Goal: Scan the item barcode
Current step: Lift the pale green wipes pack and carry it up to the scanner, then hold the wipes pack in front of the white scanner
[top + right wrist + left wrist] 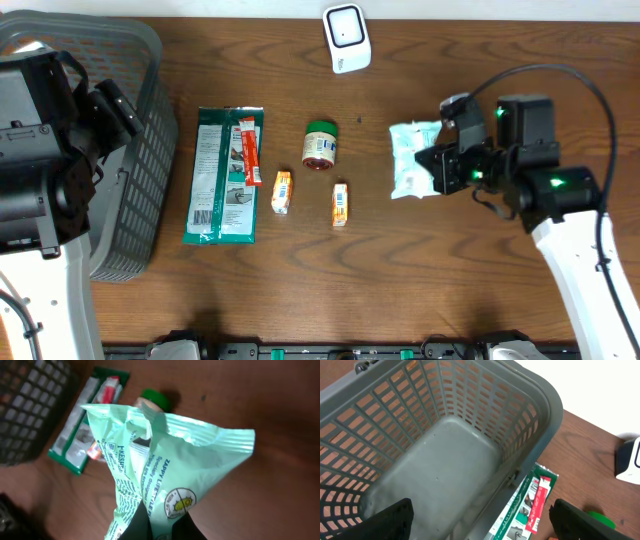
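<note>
grasp step: pale green pouch point(412, 160) gripped, not yet presented to the white scanner point(346, 38).
the right gripper point(440, 165) is clamped tight on the pouch's right edge, right of table centre and well apart from the scanner. the next move probably calls for carrying it there, barcode side turned toward the scanner. the left gripper point(480, 522) hangs wide open, holding nothing, over the grey basket point(470, 400), which is empty.

Wooden table point(400, 290) bears basket point(160, 150), packet point(222, 180), jar point(320, 145), sachet, two small boxes, scanner point(346, 37)
</note>
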You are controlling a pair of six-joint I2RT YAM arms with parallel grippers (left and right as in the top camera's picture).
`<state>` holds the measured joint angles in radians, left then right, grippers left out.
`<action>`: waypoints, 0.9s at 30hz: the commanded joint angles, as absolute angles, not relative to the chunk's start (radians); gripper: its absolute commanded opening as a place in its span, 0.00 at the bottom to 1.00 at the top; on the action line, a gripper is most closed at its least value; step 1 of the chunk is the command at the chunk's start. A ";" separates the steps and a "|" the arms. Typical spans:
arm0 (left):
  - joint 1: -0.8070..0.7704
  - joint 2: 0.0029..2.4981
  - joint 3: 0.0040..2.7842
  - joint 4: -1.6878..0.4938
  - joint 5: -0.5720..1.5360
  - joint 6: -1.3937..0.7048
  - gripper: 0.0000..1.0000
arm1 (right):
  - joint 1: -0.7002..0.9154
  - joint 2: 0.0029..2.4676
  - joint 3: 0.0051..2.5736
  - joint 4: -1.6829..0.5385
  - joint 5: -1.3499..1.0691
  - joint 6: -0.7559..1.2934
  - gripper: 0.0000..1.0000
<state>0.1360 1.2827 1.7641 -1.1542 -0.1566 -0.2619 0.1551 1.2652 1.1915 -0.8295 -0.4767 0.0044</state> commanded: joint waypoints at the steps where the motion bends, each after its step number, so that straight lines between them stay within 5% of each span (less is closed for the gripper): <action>1: 0.141 1.281 1.769 -1.156 -0.166 -0.263 0.88 | 0.173 1.274 1.383 -0.886 -0.447 -0.029 0.01; 14: 0.141 1.281 1.769 -1.156 -0.166 -0.263 0.88 | 0.266 1.653 2.256 -1.224 -0.299 -0.107 0.01; 27: 0.141 1.281 1.769 -1.156 -0.166 -0.263 0.88 | 0.424 1.970 2.296 -0.843 0.120 -0.244 0.01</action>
<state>0.1360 1.2827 1.7638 -1.1545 -0.1570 -0.2619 0.3901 1.9087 2.2787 -0.8886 -0.0242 -0.1459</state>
